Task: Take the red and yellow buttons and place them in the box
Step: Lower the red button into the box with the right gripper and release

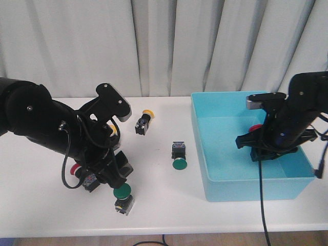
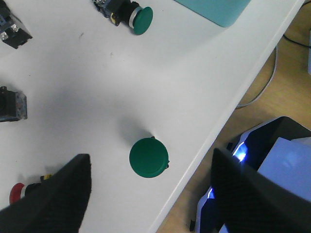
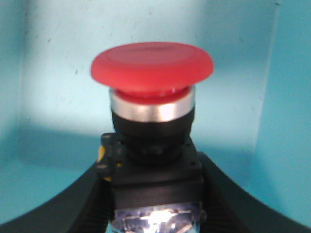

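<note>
Right hand [image 3: 155, 213] grips red button [image 3: 151, 65] inside box [image 1: 287, 184].

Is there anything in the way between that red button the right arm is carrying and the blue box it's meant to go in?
Nothing visible. The right gripper already holds the red button inside the walls of the box. The right wrist view shows only bare turquoise behind it.

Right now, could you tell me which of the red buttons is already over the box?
The red button held in the right gripper, inside the blue box. The other red button lies on the white table beside the left arm, far from the box.
</note>
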Controlling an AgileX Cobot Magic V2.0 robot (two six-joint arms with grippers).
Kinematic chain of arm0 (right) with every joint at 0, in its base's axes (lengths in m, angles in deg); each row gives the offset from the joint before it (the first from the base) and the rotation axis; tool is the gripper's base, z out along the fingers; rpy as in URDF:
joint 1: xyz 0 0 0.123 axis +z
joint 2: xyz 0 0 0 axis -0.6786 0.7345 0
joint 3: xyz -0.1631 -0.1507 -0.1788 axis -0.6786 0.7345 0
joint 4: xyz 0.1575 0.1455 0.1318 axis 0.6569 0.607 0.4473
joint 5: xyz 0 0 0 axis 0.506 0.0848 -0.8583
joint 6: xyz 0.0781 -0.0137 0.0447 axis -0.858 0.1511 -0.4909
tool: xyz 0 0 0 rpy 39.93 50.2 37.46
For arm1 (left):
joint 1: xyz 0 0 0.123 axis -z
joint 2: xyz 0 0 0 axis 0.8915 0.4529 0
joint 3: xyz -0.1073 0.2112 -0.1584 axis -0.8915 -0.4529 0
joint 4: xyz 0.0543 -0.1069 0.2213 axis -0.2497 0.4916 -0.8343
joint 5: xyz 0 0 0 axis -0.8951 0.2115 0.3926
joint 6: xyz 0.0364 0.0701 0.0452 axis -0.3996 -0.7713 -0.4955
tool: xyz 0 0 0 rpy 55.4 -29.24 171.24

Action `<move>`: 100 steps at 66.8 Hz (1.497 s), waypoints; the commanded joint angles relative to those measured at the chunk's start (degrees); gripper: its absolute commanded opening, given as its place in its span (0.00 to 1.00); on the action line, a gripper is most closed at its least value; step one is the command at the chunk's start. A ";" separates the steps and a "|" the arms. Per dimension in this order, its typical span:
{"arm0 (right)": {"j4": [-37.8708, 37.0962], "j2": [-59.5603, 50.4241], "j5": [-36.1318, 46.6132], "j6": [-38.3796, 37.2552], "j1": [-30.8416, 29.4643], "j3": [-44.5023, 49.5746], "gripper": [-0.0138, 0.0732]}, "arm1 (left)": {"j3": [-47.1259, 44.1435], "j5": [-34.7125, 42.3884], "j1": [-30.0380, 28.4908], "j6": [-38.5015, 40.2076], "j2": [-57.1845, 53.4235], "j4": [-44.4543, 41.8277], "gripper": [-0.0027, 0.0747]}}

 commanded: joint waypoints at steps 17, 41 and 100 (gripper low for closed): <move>-0.47 8.08 -0.07 0.01 -0.27 -7.12 0.44 | 0.99 1.92 0.11 0.44 -1.87 1.24 0.69; -0.47 10.74 0.17 0.06 -0.27 -7.12 0.54 | 0.99 1.92 0.11 0.44 -1.87 1.24 0.69; -0.17 -18.61 6.19 1.34 11.78 2.54 0.68 | 0.99 3.62 0.11 0.44 -1.87 1.18 0.69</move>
